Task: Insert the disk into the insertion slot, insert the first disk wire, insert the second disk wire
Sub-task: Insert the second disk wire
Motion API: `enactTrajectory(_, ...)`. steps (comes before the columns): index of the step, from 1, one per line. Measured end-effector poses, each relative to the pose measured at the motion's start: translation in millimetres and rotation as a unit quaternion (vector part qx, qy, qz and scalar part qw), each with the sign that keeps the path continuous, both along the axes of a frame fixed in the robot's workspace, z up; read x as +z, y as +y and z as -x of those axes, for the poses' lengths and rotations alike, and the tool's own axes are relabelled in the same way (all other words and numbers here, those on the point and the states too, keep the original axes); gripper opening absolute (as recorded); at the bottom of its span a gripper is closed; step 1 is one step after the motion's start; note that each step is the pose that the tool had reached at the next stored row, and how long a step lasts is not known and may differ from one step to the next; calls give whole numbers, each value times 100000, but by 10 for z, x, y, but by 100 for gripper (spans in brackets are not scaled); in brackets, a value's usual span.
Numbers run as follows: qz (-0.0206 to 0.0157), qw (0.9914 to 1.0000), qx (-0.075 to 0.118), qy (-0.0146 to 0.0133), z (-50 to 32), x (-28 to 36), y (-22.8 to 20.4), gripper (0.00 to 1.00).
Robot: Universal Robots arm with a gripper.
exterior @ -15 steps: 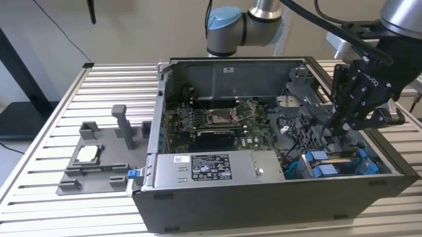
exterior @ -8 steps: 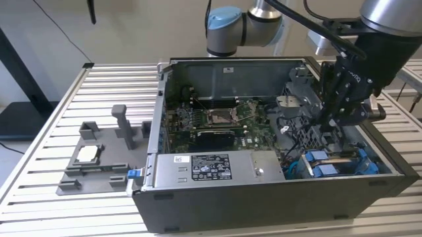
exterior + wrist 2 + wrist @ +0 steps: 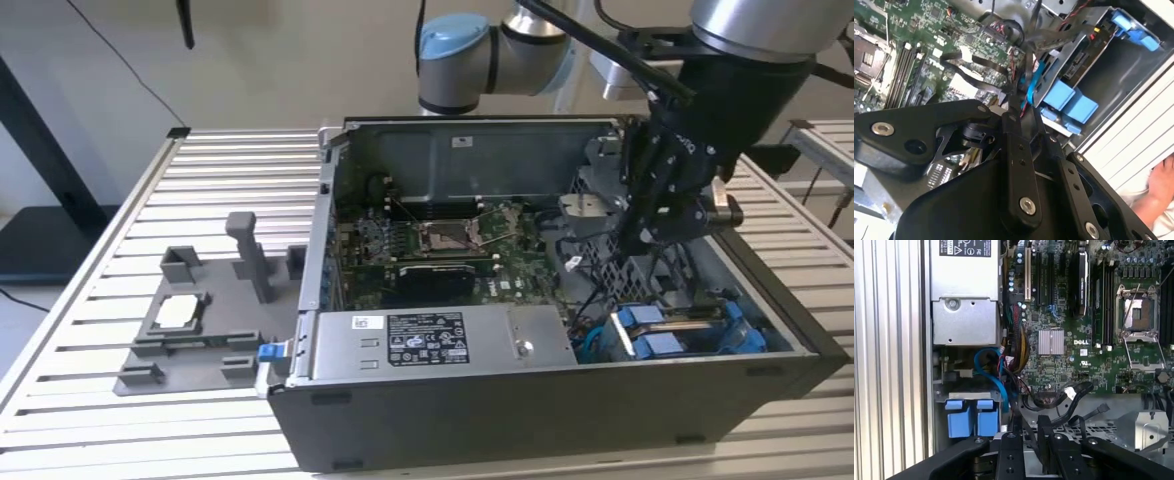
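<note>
The disk (image 3: 681, 335) sits seated in the insertion slot (image 3: 747, 300), its blue carrier tabs (image 3: 968, 417) facing up at the case's front corner, just below and beside the claw (image 3: 641, 245). In the first wrist view the claw's two black fingers (image 3: 1046, 440) stand close together with a narrow gap, a dark cable running up between them; whether they actually pinch it cannot be told. A blue cable (image 3: 996, 380) loops from beside the tabs toward the motherboard (image 3: 1089, 340), and a bundle of coloured power wires (image 3: 1019, 340) crowds the space just ahead of the fingertips. Flat black cables (image 3: 974, 70) curl across the board near the claw in the second wrist view. Beyond the wires lies the grey power-supply box (image 3: 966, 315). The computer case (image 3: 534, 420) rests on a slatted metal table (image 3: 227, 170), with a grey fixture tray (image 3: 187, 330) right beside it on the exterior view's left. A person's hand (image 3: 1159, 187) rests outside the case.
</note>
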State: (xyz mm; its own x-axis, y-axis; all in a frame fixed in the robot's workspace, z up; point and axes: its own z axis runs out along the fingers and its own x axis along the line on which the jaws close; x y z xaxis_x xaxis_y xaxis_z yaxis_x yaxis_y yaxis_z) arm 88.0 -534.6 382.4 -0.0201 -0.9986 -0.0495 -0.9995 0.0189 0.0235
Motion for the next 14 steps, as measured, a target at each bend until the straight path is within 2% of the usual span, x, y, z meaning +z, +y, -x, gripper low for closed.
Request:
enactTrajectory(4,16,100000,35,-119,39,7,2,27)
enactTrajectory(9,-1,100000,53,-154,47,59,3,27)
enactTrajectory(10,-4,100000,59,-235,48,58,7,27)
enactTrajectory(12,84,99998,132,-677,49,39,34,27)
enactTrajectory(14,144,99995,376,-878,52,6,72,27)
